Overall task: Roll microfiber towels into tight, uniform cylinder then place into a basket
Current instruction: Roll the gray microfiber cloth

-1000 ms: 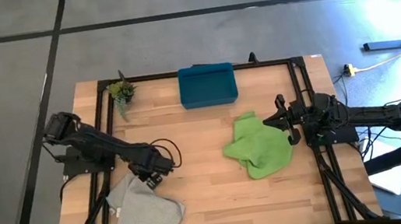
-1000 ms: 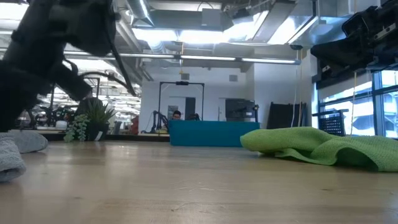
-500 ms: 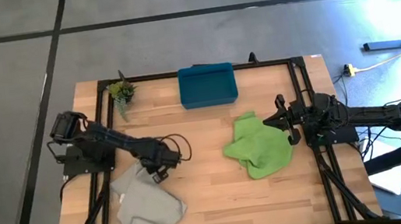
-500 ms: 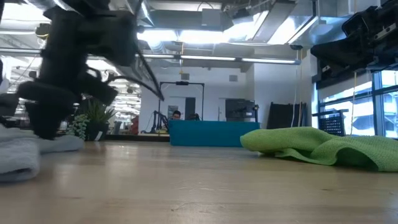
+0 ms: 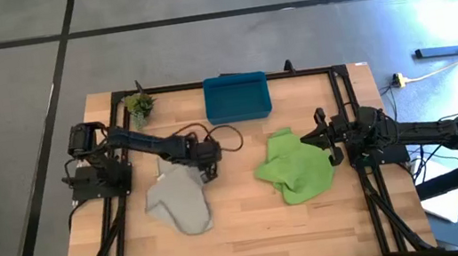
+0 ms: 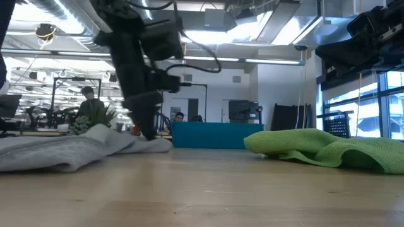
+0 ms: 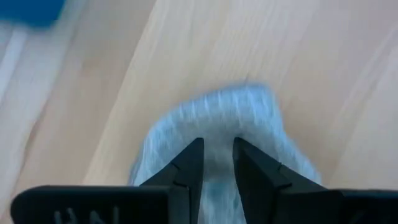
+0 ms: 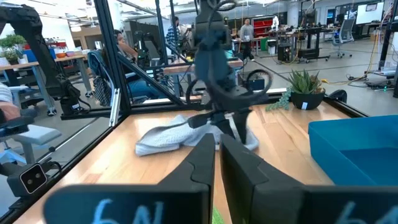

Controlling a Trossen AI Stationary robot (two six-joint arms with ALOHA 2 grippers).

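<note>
Grey towel (image 5: 180, 201) being gripped at one corner; lime green towel (image 5: 294, 167) and basket (image 5: 236, 96) lying untouched.

The left gripper (image 5: 206, 165), at centre-left of the high view, is being held clamped on the upper right corner of the light grey towel, a soft ribbed cloth lying crumpled, its long axis running from that corner down toward the lower centre of the frame. The lime green towel, a bunched, finely textured cloth, is lying right of centre. The basket, a teal-blue rectangular plastic bin, is sitting at upper centre of the wooden table (image 5: 251, 223). The right gripper (image 5: 324, 139) is being kept at the right edge, fingers together, holding nothing.
</note>
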